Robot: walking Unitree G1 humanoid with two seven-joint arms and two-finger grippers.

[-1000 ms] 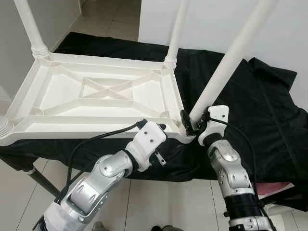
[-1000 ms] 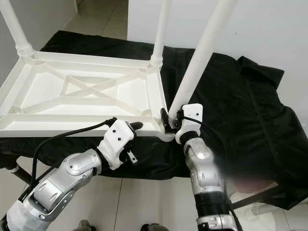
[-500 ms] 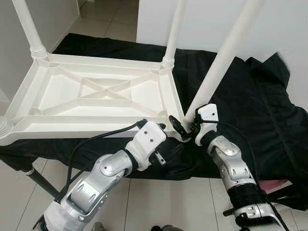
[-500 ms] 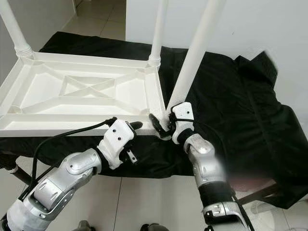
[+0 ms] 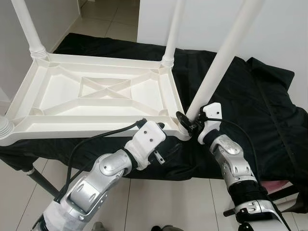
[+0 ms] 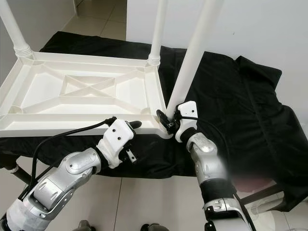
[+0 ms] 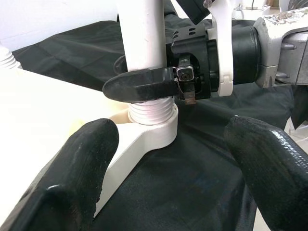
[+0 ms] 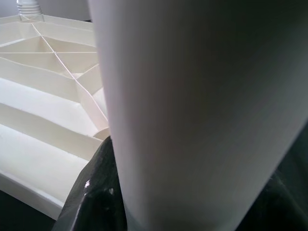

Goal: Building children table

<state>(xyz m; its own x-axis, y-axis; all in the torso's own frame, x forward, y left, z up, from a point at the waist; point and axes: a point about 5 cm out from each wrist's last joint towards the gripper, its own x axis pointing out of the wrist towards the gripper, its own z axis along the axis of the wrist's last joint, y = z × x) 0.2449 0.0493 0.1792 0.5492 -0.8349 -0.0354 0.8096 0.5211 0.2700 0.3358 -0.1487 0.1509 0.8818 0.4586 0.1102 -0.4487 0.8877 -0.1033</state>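
Note:
A white plastic children's table [image 5: 72, 126] lies upside down on black cloth. Two legs stand in its far corners [image 5: 29, 26] [image 5: 172, 33]. A third leg [image 5: 219, 67] rises tilted from the near right corner socket [image 7: 144, 134], its threaded collar [image 7: 151, 108] showing just above the socket. My right gripper [image 5: 187, 122] is shut around this leg just above the thread, one finger [image 7: 139, 83] crossing in front of it. My left gripper [image 7: 168, 159] is open at the table's front edge, facing that corner, holding nothing.
The black cloth [image 5: 260, 101] drapes over a low stand and hangs off its front edge. A dark stand leg [image 5: 41, 180] and tiled floor [image 5: 159, 202] lie below. A white wall [image 5: 211, 19] is behind. The near left corner socket [image 5: 4, 127] holds a leg.
My right wrist has turned about the base of the near right leg, and the leg now stands slightly steeper. The left arm has stayed in place.

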